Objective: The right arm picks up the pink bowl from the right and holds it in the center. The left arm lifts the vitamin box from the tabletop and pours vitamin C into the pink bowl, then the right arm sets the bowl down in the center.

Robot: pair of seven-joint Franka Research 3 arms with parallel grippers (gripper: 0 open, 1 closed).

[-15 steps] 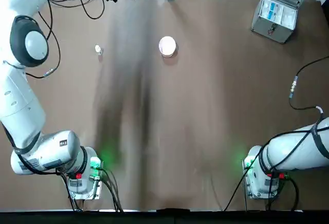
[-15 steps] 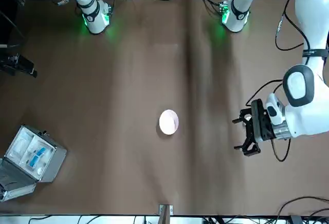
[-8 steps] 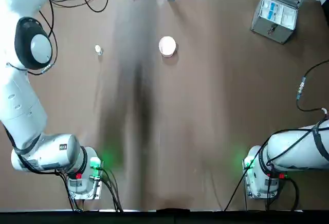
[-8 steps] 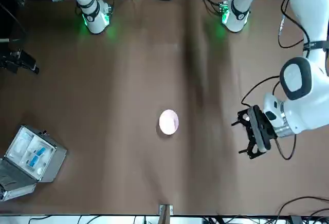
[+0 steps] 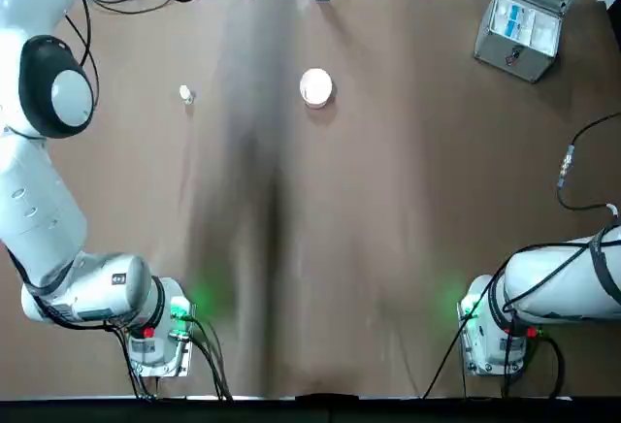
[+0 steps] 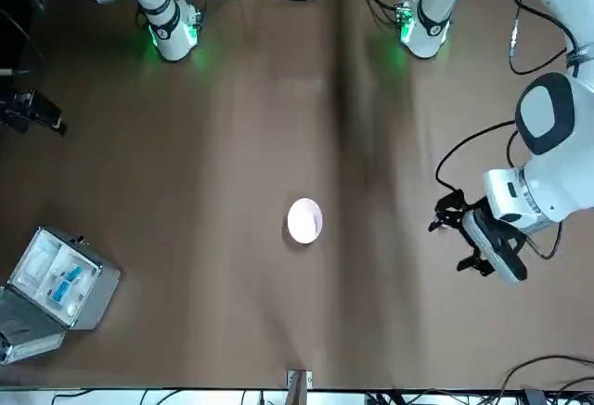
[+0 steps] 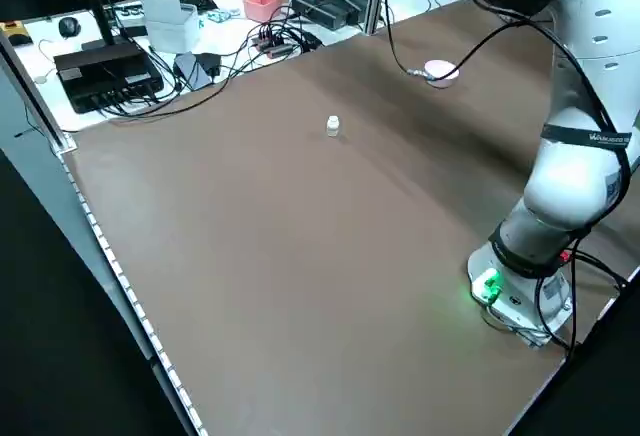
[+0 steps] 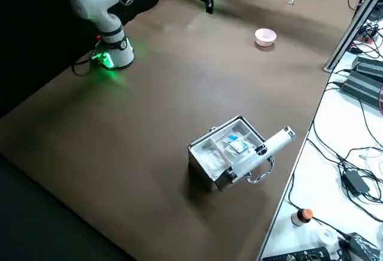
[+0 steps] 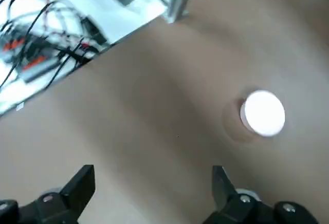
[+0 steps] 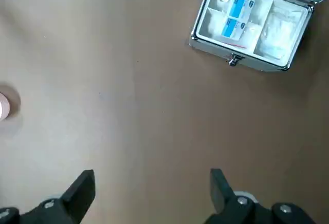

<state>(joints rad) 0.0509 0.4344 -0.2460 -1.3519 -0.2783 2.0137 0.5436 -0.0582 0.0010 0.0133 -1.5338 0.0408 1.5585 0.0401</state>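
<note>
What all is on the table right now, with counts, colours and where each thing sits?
pink bowl: one, pale pink with whitish inside, far centre of the table, standing alone.
vitamin box: one, tiny and white, far part of the table on the robot's left, apart from the bowl.
hinged case: one, grey, lid open, blue-white contents, far right corner.
table: one, brown top.
cables and electronics: several, mostly black, on the white bench beyond the table's far edge.
left pincer: one, black, open, raised over the robot's left side of the table.
right pincer: one, black, open, raised, empty.

Pink bowl (image 5: 316,87), brown table (image 5: 388,200)
</note>
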